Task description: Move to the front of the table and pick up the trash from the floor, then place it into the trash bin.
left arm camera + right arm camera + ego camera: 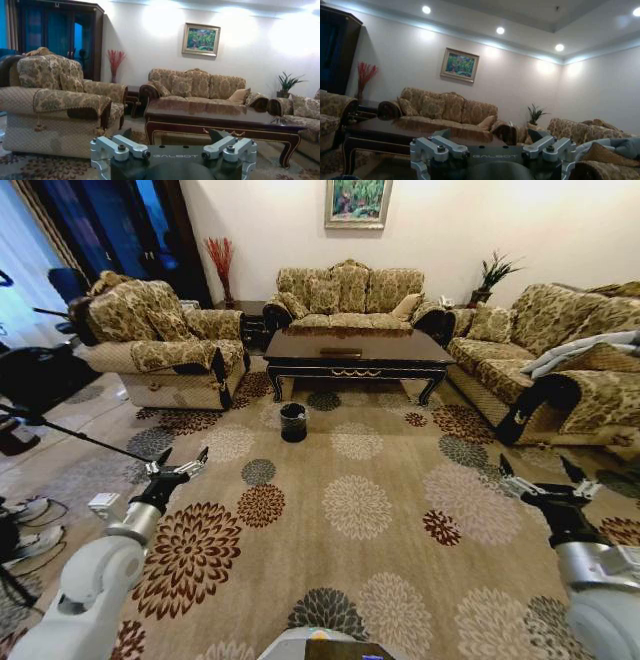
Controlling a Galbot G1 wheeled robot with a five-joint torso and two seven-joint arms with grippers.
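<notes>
Two arms reach out ahead of us over the flowered carpet, well short of everything we are here for. Largest of the task's things is the table, long, low and glossy dark brown, with a gold scroll on its front rail and curved legs; it stands at the carpet's far edge, between the sofas, far ahead of both grippers. The trash bin is next in size, a small round black bucket standing upright on the carpet just in front of the table's left front corner, nearer our left gripper than our right gripper, yet well apart from both. We cannot make out any trash on the carpet. Both grippers hang above the carpet with fingers spread wide, holding nothing.
</notes>
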